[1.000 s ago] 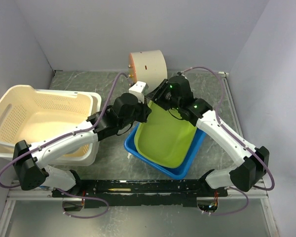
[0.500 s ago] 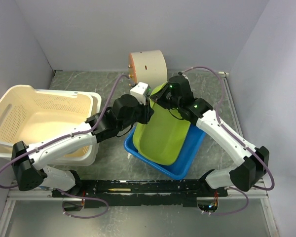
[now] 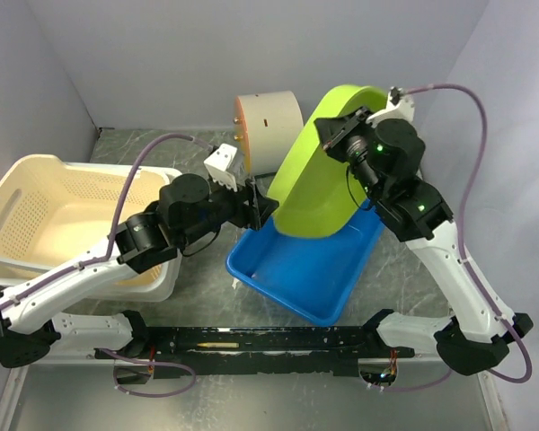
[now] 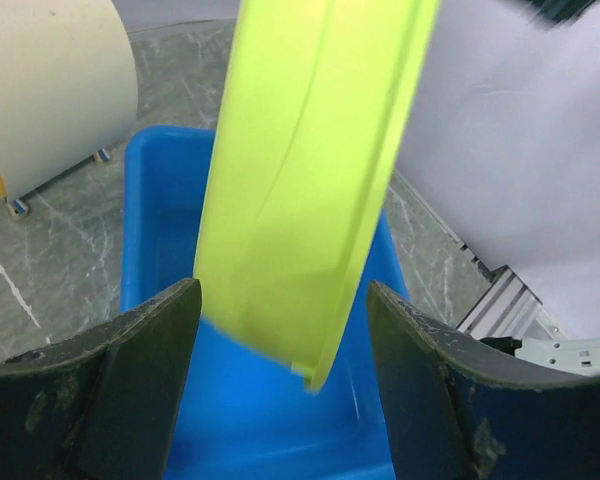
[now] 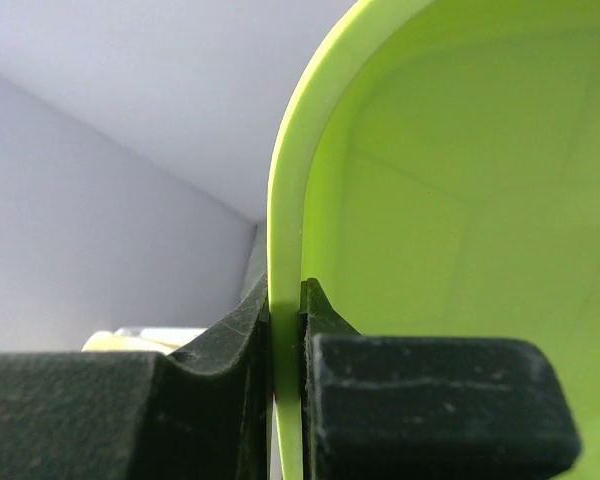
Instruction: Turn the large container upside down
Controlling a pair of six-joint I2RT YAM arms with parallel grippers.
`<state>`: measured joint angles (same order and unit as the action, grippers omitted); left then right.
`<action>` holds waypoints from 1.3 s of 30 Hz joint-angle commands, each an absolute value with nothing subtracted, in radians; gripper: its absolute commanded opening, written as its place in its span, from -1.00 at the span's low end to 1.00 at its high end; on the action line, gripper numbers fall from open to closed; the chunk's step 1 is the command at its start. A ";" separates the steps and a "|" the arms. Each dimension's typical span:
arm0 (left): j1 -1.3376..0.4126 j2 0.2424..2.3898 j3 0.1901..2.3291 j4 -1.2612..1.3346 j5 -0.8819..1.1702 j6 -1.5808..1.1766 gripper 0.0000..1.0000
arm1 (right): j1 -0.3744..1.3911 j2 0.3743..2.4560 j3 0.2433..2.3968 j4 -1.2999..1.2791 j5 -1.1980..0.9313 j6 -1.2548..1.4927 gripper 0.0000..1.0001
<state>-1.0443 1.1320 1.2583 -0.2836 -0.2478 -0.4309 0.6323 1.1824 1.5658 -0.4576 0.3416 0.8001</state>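
Note:
The large lime-green container (image 3: pixel 319 171) stands tilted on edge, its lower rim over the blue tub (image 3: pixel 292 269). My right gripper (image 3: pixel 341 135) is shut on its upper rim; in the right wrist view the thin green wall (image 5: pixel 460 200) is pinched between the black pads of the right gripper (image 5: pixel 287 320). My left gripper (image 3: pixel 260 208) is open beside the container's lower left edge. In the left wrist view the fingers of the left gripper (image 4: pixel 283 295) stand wide on either side of the green container (image 4: pixel 300 180), not touching it, with the blue tub (image 4: pixel 155 200) below.
A cream cylinder (image 3: pixel 268 126) lies on its side at the back, just behind the green container, and shows again as the cream cylinder (image 4: pixel 50 90) in the left wrist view. A big cream perforated basket (image 3: pixel 36 193) fills the left side. Walls close in left, back and right.
The right gripper closed on the green container's rim and lifted it up and to the right out of the blue tub. The left gripper opened and moved up.

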 commanded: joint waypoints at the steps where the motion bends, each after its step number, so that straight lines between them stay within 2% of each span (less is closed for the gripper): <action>1: -1.045 1.166 1.262 -0.335 -0.275 -0.444 0.53 | 0.633 1.173 1.636 -0.314 0.508 0.498 -1.00; 7: -1.087 1.259 1.212 -0.281 -0.219 -0.499 0.50 | 0.619 1.225 1.754 -0.228 0.657 0.188 -1.00; 14: -1.210 1.491 1.229 -0.291 -0.149 -0.528 0.47 | 0.520 1.299 1.873 -0.286 0.616 0.110 -1.00; 19: -1.241 1.602 1.213 -0.339 -0.066 -0.530 0.46 | 0.382 1.351 1.916 -0.371 0.484 0.130 -1.00; 23: -1.244 1.638 1.209 -0.469 -0.101 -0.523 0.47 | 0.310 1.386 1.933 -0.420 0.379 0.133 -1.00; 33: -1.217 1.605 1.137 -0.697 -0.207 -0.530 0.48 | 0.133 1.474 1.998 -0.492 0.087 0.205 -1.00; 39: -1.114 1.538 1.091 -0.821 -0.243 -0.592 0.48 | -0.005 1.534 2.021 -0.515 -0.178 0.276 -1.00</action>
<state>-1.1740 1.6016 1.1175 -0.6579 -0.1940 -0.5522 0.0696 1.5192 1.9793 -0.5465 0.0387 0.2424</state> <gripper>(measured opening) 0.741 0.076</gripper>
